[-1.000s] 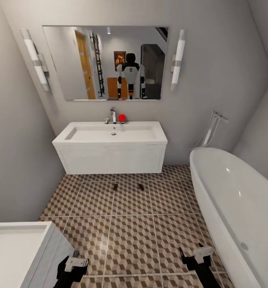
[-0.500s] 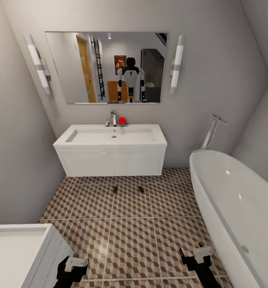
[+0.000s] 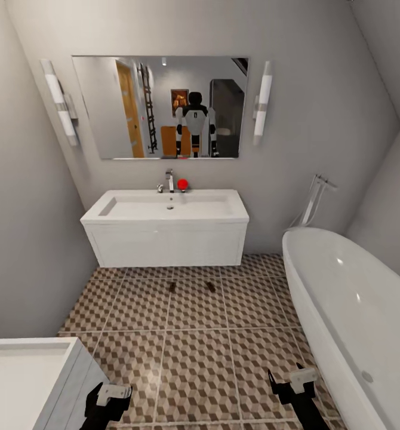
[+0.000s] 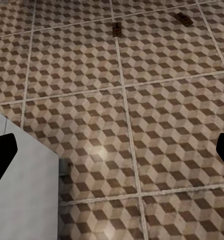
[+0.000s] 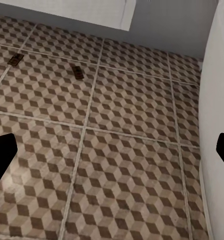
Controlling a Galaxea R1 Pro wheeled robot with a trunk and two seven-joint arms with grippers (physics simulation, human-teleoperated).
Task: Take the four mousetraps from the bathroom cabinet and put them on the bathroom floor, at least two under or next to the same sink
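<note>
Fingers first: the left gripper (image 3: 111,392) hangs low over the tiles with its black fingers (image 4: 2,155) spread wide apart and nothing between them, and the right gripper (image 3: 298,377) is the same, fingers (image 5: 1,152) well parted over bare floor beside the white bathtub (image 3: 355,310)

Out from there, two mousetraps lie flat on the bathroom floor (image 3: 194,358), well ahead of both grippers and just in front of the sink (image 3: 167,209): the left mousetrap (image 3: 172,287) and the right mousetrap (image 3: 211,286), near each other but apart. The left wrist view catches them as small dark slips, one (image 4: 117,28) beside a grout line and one (image 4: 183,19) lying at a slant. By the look of it, half the job is laid and the other two traps are yet to be fetched from the cabinet

On handling, I judge these boards light, stiff and very thin, so they will likely skate on a smooth surface if nudged. The best hold seems across the short width of the wooden board, pinching its two long edges, fingers kept off the wire and the red spot. A loose pinch may let one tip or drop

The mirror (image 3: 161,107) above the sink reflects the robot, and a second white unit (image 3: 39,376) stands close by the left arm
</note>
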